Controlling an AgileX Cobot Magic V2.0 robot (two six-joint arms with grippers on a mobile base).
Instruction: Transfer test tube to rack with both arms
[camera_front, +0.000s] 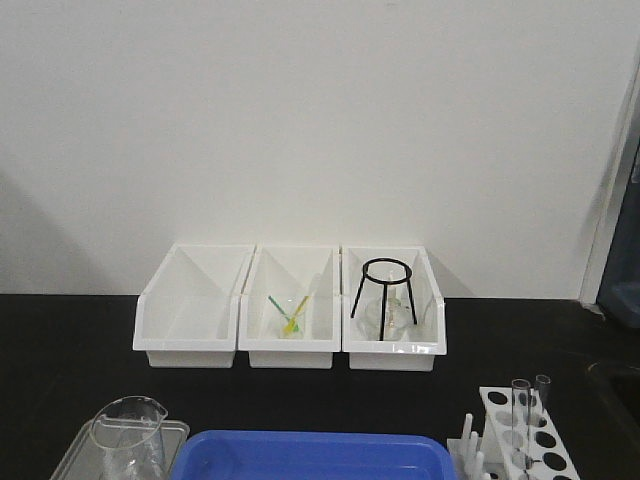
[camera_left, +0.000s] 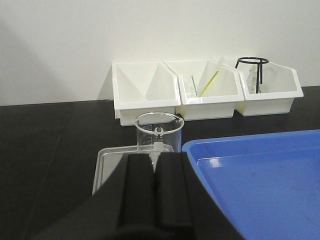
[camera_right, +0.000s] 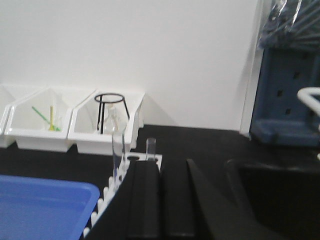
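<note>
The white rack (camera_front: 493, 400) stands at the table's front right. Two clear test tubes stand upright in its holes, one nearer (camera_front: 520, 420) and one farther (camera_front: 542, 393). Neither arm shows in the front view. In the right wrist view my right gripper (camera_right: 161, 167) is shut with nothing held. It sits just in front of the rack (camera_right: 156, 160), with the two test tubes (camera_right: 118, 150) (camera_right: 150, 148) rising just past its fingertips. In the left wrist view my left gripper (camera_left: 156, 156) is shut and empty, low over a clear tray (camera_left: 111, 162).
A glass beaker (camera_left: 159, 131) stands on the clear tray ahead of the left gripper. A blue tray (camera_front: 310, 458) lies between beaker and rack. Three white bins (camera_front: 290, 305) line the back wall. The right bin holds a black tripod (camera_front: 385, 290).
</note>
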